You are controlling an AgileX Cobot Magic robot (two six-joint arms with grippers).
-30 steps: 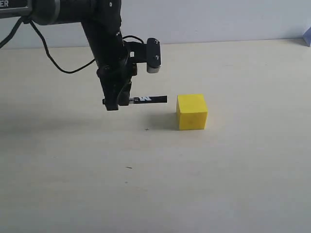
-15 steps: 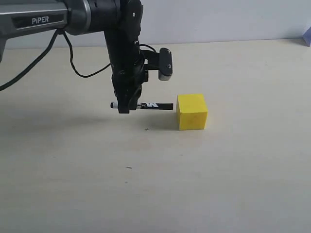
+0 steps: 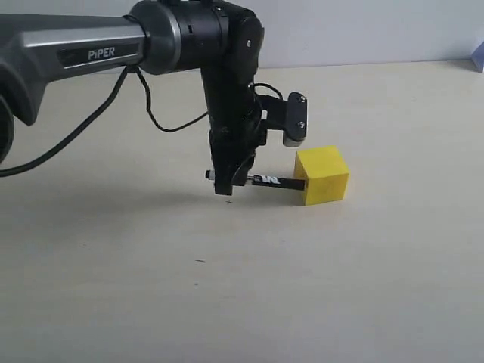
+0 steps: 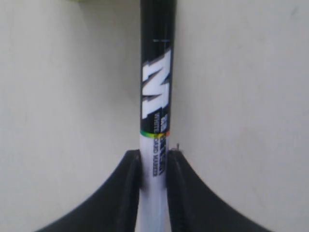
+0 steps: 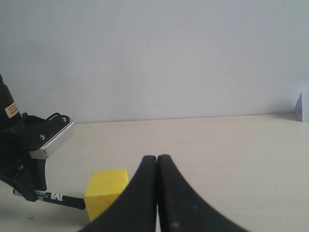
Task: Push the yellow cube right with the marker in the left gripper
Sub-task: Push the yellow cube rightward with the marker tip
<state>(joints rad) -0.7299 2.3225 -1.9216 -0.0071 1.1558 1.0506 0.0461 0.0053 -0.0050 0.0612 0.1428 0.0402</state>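
Observation:
The yellow cube sits on the pale table right of centre; it also shows in the right wrist view as the yellow cube. My left gripper hangs down from the dark arm and is shut on the marker, which lies level and points right. The marker's black tip touches the cube's left face. In the left wrist view the marker runs straight out from the left gripper, its white barrel pinched between the black fingers. My right gripper is shut with nothing in it, off to the cube's right.
The wrist camera block hangs just above and left of the cube. A black cable loops behind the arm. A pale wall bounds the table at the back. A small light object stands at the far right edge.
The left arm has travelled right with the marker. The marker's tip reached the cube and slid it a short way right.

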